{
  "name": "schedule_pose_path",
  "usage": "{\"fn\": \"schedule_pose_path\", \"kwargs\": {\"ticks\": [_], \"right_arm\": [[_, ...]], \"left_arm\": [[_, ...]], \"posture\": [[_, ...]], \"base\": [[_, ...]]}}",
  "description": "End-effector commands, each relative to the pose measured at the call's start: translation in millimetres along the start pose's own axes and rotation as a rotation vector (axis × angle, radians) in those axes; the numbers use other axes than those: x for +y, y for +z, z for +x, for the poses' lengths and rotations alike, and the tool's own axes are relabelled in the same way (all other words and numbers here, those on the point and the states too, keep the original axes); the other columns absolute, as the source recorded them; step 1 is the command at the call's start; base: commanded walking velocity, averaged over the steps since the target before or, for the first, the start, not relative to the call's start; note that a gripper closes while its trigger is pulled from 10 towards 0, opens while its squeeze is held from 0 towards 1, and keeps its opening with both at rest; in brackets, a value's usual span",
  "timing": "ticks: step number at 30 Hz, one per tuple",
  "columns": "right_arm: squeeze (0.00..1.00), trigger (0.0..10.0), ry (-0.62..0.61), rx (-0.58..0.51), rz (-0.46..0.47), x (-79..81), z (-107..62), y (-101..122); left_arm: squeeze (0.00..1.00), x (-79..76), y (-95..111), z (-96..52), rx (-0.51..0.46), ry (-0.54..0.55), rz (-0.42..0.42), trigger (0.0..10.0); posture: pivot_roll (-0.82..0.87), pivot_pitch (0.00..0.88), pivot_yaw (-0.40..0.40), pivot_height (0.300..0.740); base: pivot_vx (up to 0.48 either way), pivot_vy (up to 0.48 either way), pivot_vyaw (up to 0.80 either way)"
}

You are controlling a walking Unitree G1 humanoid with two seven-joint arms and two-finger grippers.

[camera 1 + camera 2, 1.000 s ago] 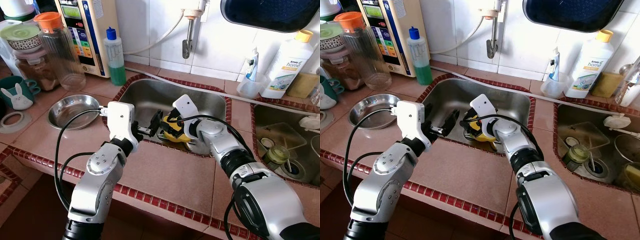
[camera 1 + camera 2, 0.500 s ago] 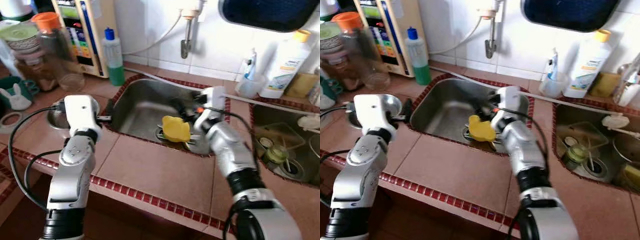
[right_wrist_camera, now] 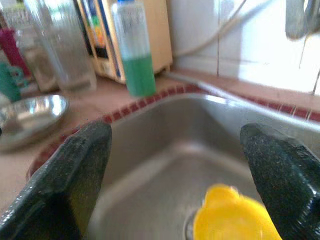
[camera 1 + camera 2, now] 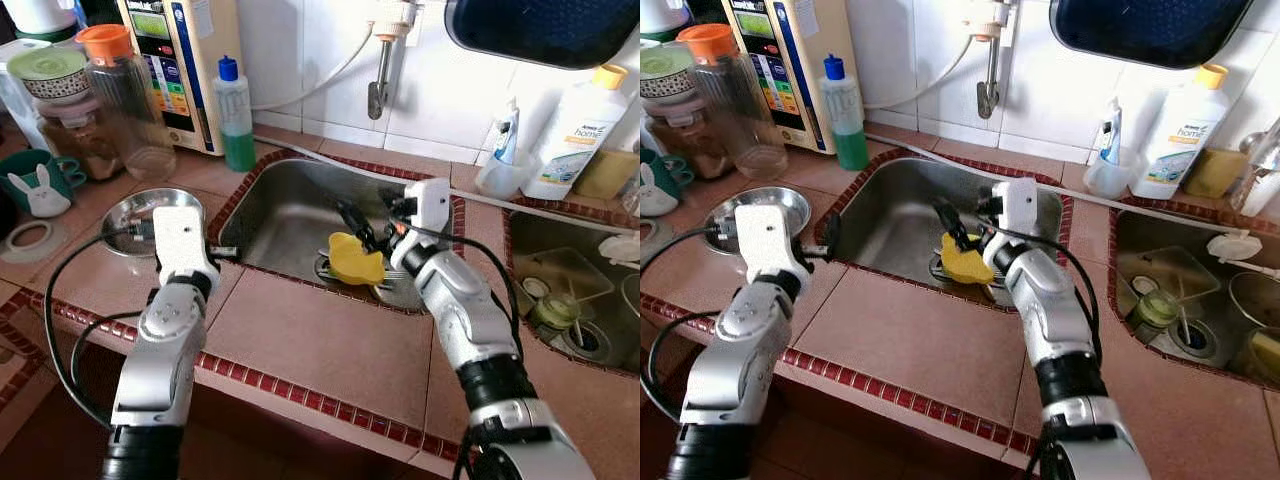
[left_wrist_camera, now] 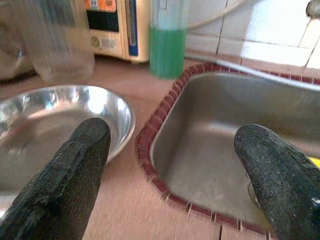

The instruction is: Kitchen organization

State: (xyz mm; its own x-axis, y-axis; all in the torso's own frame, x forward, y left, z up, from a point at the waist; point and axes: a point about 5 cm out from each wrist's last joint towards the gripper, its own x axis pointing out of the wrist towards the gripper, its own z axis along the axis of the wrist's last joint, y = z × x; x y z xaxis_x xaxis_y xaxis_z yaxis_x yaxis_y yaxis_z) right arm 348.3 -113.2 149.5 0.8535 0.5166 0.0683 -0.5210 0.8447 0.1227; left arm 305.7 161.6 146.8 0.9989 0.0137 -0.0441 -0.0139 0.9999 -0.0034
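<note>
Hovering with fingers wide and empty above the sink [image 4: 290, 215], the right pincer [image 4: 365, 225] could nudge the glossy yellow object [image 4: 354, 260] lying over the drain off target, while the left pincer [image 5: 175, 165], also spread, waits over the desk edge beside the steel bowl [image 4: 135, 215].

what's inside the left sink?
A yellow object lies in the steel sink, over the drain. It covers most of the drain, and metal pieces stick out from beneath.
</note>
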Motion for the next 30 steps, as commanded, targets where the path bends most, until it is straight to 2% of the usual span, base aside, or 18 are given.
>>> {"fn": "schedule_pose_path", "kwargs": {"ticks": [1, 5, 9, 13, 16, 17, 23, 30], "right_arm": [[0.0, 10.0, 0.008, -0.007, 0.002, 2.9, -2.7, 4], [0.0, 10.0, -0.001, -0.006, 0.004, 3.9, -7.2, 3], [0.0, 10.0, -0.059, -0.009, 0.032, 4.6, -14.7, 2], [0.0, 10.0, -0.093, -0.009, 0.046, 3.2, -21.4, 2], [0.0, 10.0, -0.098, -0.004, 0.058, 4.2, -23.2, 1], [0.0, 10.0, -0.091, -0.001, 0.063, 8.0, -23.9, 0], [0.0, 10.0, -0.069, 0.01, 0.07, 17.3, -24.2, 0], [0.0, 10.0, -0.036, 0.015, 0.082, 24.3, -21.4, 4]], "left_arm": [[0.0, 1.1, 2, -0.8, -0.011, -0.009, 0.023, 10.0], [0.0, 1.7, 0, -2.1, -0.008, -0.014, 0.035, 10.0], [0.0, 2.9, -2, -12.1, -0.011, -0.073, 0.112, 10.0], [0.0, 18.3, -8, -19.9, 0.016, -0.082, 0.176, 10.0], [0.0, 26.7, -12, -18.5, 0.042, -0.045, 0.155, 10.0], [0.0, 33.9, -14, -13.7, 0.059, 0.001, 0.12, 10.0], [0.0, 41.8, -10, -0.6, 0.067, 0.067, 0.102, 10.0], [0.0, 52.3, -2, 13.7, 0.061, 0.153, 0.044, 10.0]], "posture": [[0.12, 0.001, -0.005, 0.74], [0.12, 0.0, -0.001, 0.74], [0.12, 0.0, -0.003, 0.74], [0.11, 0.0, 0.002, 0.74], [0.11, 0.0, 0.002, 0.74], [0.1, 0.0, -0.003, 0.74], [0.1, 0.0, -0.018, 0.74], [0.09, 0.0, -0.025, 0.74]], "base": [[0.0, 0.0, 0.0], [0.0, 0.0, 0.0], [0.0, 0.0, 0.0], [0.0, 0.0, 0.0], [0.0, 0.0, 0.0], [0.0, 0.0, 0.0], [0.0, 0.0, 0.0], [0.0, 0.0, 0.0]]}}
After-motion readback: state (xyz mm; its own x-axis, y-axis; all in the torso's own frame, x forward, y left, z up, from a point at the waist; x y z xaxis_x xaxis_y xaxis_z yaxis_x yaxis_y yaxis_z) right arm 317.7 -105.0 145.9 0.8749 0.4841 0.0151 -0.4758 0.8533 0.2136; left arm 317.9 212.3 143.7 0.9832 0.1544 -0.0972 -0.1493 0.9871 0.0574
